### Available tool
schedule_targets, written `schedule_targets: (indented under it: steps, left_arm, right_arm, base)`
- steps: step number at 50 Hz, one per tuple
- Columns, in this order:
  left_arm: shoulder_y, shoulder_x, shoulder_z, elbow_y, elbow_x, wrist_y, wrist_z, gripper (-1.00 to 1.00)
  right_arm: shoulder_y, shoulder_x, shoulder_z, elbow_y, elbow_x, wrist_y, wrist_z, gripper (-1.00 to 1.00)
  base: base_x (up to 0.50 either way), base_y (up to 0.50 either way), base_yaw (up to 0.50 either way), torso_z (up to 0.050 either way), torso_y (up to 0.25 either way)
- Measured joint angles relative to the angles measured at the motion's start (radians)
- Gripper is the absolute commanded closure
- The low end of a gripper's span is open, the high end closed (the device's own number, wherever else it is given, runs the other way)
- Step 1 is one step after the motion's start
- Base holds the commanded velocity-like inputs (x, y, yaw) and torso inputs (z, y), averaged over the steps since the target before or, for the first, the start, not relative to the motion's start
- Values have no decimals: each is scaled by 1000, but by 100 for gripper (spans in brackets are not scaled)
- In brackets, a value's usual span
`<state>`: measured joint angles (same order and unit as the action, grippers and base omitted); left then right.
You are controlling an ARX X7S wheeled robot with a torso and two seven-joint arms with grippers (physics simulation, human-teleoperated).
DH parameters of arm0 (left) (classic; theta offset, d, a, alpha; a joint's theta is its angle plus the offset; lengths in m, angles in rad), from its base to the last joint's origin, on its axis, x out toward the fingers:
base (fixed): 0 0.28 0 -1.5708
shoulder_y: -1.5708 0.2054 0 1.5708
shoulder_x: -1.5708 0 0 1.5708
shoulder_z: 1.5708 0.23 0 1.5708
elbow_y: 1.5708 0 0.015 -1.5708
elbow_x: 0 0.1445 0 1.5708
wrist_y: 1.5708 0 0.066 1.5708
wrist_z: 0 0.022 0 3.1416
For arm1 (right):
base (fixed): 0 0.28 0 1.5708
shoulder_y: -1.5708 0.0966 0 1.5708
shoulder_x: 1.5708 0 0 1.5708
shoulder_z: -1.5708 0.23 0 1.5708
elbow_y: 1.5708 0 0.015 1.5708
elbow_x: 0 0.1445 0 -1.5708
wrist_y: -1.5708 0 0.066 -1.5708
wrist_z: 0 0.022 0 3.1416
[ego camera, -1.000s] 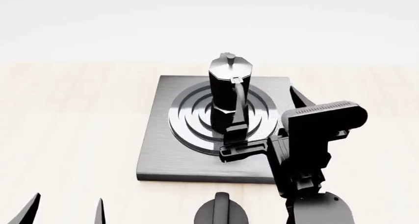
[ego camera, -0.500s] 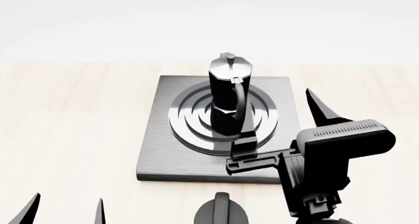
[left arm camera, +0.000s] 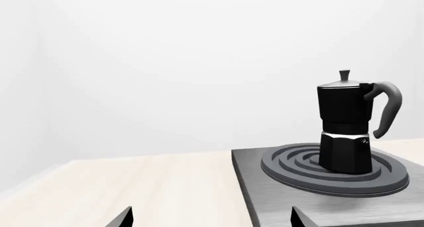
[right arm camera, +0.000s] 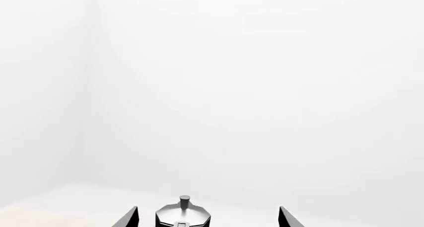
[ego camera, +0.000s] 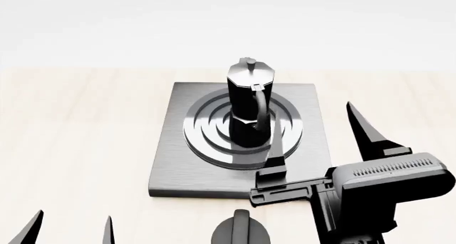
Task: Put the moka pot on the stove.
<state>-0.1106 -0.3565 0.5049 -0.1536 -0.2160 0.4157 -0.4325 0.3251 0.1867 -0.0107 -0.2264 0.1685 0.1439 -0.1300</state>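
Fingers on the right gripper (ego camera: 317,142) are spread wide and empty, left gripper (ego camera: 71,229) open too, while the moka pot (ego camera: 249,102) sits upright on the stove (ego camera: 171,164) burner; looks rigid, glossy-slick, so I'd grab the handle.

table (ego camera: 78,126): pale wood top, lying flat under everything | knob (ego camera: 241,230): short, black, ridged, sitting at the near edge | wall (left arm camera: 166,63): plain white, standing behind
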Motion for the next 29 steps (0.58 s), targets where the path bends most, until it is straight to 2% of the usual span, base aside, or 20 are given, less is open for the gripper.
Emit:
schedule_targets:
  steps: [29]
  left_arm:
    - [-2,-2,4,-2,2,4,-3,-100]
  right_arm:
    - [-130,35,-5,-171,22,-21,41,-100]
  base:
    - [0,0,0,0,0]
